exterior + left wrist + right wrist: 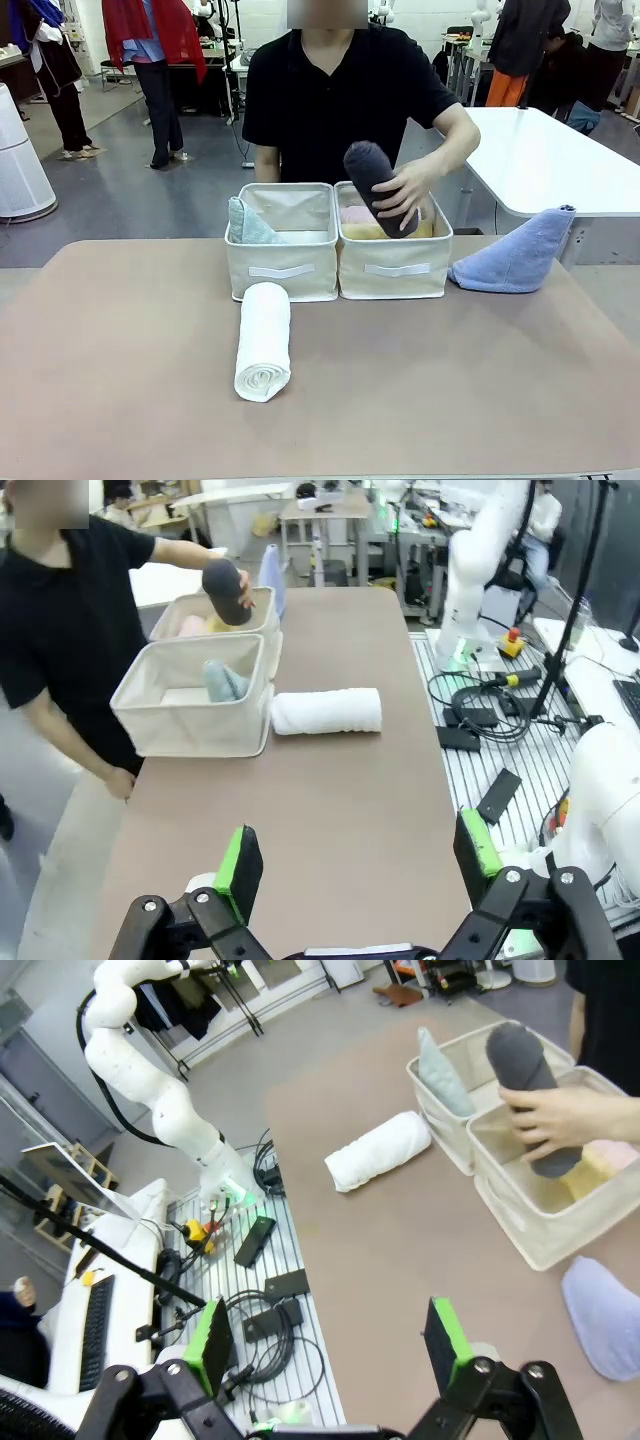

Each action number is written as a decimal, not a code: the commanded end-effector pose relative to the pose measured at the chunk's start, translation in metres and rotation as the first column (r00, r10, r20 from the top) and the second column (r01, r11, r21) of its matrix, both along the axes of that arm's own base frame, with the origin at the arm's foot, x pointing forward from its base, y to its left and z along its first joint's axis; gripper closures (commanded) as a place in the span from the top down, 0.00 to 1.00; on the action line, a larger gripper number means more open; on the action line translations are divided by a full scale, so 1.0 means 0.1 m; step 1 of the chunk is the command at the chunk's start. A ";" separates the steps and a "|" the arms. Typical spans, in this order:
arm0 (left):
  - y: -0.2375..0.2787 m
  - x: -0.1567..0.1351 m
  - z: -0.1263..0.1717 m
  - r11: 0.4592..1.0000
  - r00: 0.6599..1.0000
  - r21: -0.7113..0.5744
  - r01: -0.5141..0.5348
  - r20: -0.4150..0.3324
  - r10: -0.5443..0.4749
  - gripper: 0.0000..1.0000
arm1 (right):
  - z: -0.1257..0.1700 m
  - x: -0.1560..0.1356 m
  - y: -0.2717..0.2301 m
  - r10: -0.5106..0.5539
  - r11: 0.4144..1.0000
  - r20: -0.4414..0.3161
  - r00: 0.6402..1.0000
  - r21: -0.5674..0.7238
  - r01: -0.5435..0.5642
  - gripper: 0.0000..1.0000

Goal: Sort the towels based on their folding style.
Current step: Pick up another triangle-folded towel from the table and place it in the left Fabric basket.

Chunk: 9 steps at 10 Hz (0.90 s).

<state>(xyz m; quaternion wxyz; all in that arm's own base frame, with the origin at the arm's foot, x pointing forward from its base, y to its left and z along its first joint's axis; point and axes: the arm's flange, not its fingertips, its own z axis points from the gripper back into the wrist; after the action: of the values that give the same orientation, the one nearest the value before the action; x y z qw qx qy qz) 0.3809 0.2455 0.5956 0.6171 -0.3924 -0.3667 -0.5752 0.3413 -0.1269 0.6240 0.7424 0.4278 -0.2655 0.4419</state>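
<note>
Though far from spread left fingers (pixel 238 865) and right fingers (pixel 212 1335), white towel (pixel 263 340) on table (pixel 120 380)

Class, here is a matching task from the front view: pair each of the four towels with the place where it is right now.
Towels:
1. dark grey rolled towel
2. white rolled towel
3. periwinkle blue cone towel
4. pale mint towel

Places:
A. inside the picture-left basket
B. held by the person's hand at the picture-right basket
C. lying on the table in front of the picture-left basket
D. on the table beside the picture-right basket

Pairs: 1-B, 2-C, 3-D, 4-A
</note>
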 end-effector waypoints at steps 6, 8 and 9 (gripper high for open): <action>0.11 -0.02 0.02 0.930 0.934 0.085 -0.357 0.018 0.357 1.00 | 0.00 0.01 0.01 0.010 0.999 0.020 1.000 0.035 -0.010 1.00; 0.29 0.02 -0.01 0.967 0.969 0.062 -0.246 0.011 0.246 1.00 | 0.00 0.01 0.01 0.010 0.999 0.020 1.000 0.035 -0.010 1.00; 0.29 0.02 -0.01 0.967 0.969 0.062 -0.246 0.011 0.246 1.00 | 0.00 0.00 0.00 0.000 1.000 0.000 1.000 0.000 0.000 1.00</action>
<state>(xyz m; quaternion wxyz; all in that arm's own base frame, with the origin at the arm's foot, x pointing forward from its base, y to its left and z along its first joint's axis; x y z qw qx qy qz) 0.3850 0.2700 0.5949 0.7041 -0.3186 -0.3941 -0.4975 0.3413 -0.1269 0.6240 0.7426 0.4275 -0.2653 0.4420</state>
